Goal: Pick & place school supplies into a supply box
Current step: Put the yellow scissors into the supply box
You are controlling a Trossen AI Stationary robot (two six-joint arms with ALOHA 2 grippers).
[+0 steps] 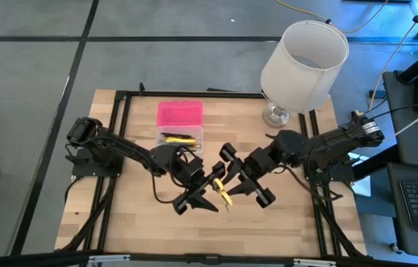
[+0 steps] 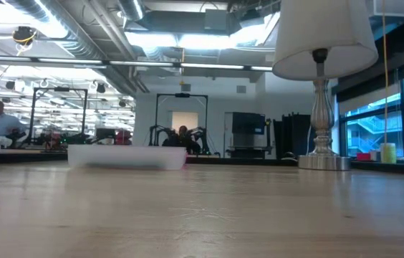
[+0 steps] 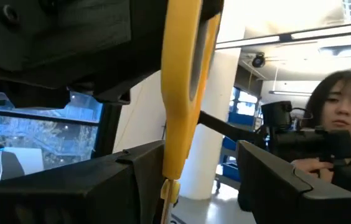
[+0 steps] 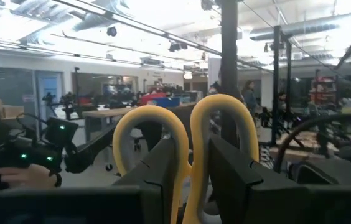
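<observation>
Small yellow-handled scissors (image 1: 223, 193) hang in the air over the middle of the table, where both arms meet. My right gripper (image 1: 233, 185) comes in from the table's right and is shut on them. My left gripper (image 1: 203, 199) comes from the left and is open. In the left wrist view its fingers (image 3: 132, 180) stand wide on either side of the yellow handle (image 3: 182, 93). The supply box (image 1: 179, 139) lies farther back with its pink lid (image 1: 179, 113) folded open. Pens lie in its clear base. My right gripper pinches the scissors between its two fingers (image 4: 163, 174), at the place where the two yellow handle loops meet (image 4: 189, 165). The fingers come roughly level from the table's right. Both loops (image 4: 147, 127) stick out past the fingers. The scissors are lifted clear of the table, their blades showing past the handles.
A big white lampshade on a silver foot (image 1: 305, 63) stands at the table's back right, near the right arm. A black frame (image 1: 120, 148) runs around the wooden top. Beyond the table a person (image 3: 337, 118) holds a dark device.
</observation>
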